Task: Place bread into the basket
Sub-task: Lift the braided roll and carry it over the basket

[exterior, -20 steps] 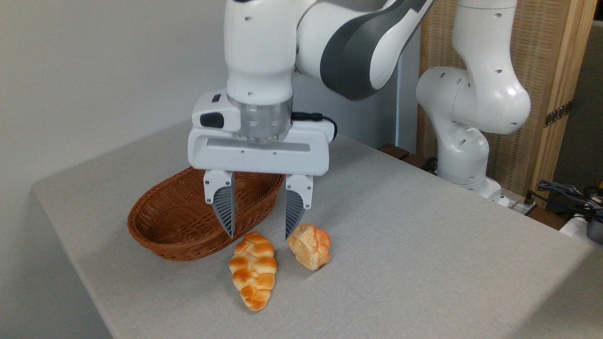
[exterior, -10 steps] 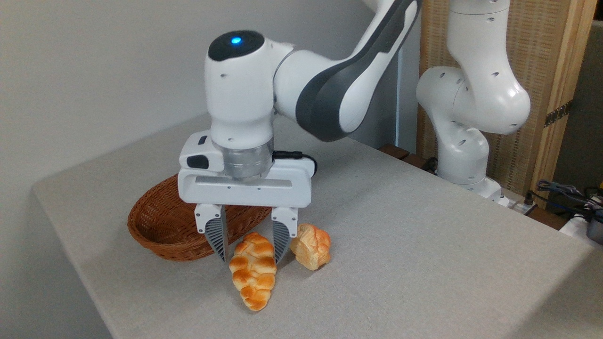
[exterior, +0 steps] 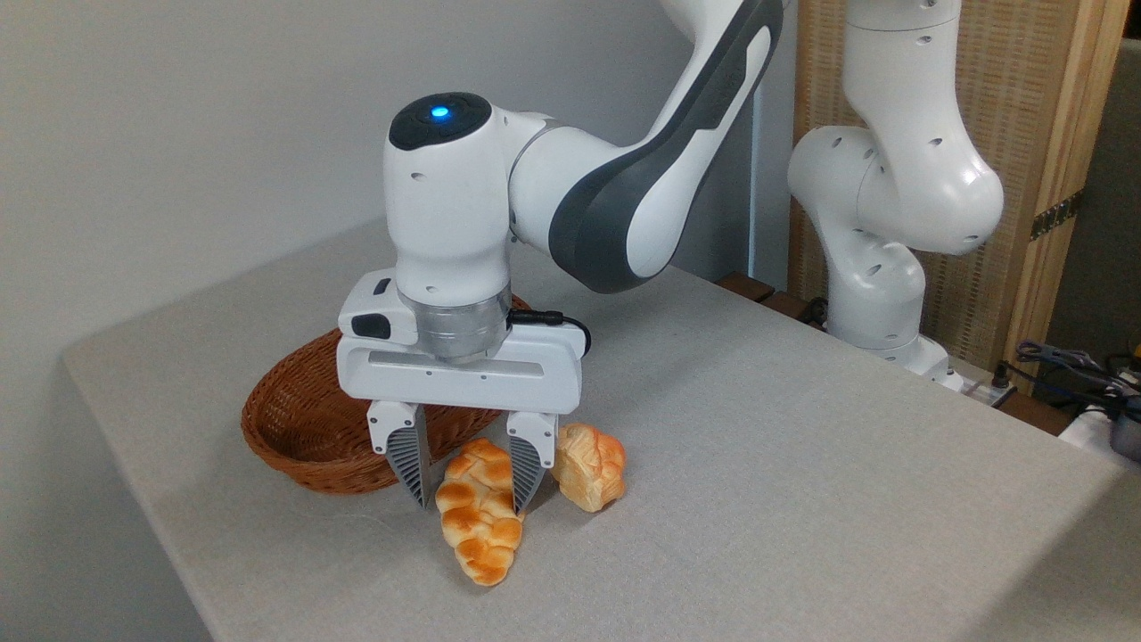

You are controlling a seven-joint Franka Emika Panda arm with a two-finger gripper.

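We can read no words, labels, brand names or numbers on anything here; the only sign is a blue light (exterior: 439,112) glowing on the arm's wrist above the gripper (exterior: 471,499).

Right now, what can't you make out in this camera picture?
- Basket: its right end and much of its inside, hidden behind the gripper.
- Whether the jaws press the bread or only flank it: too fine.
- Bun: its left edge, behind the right finger.
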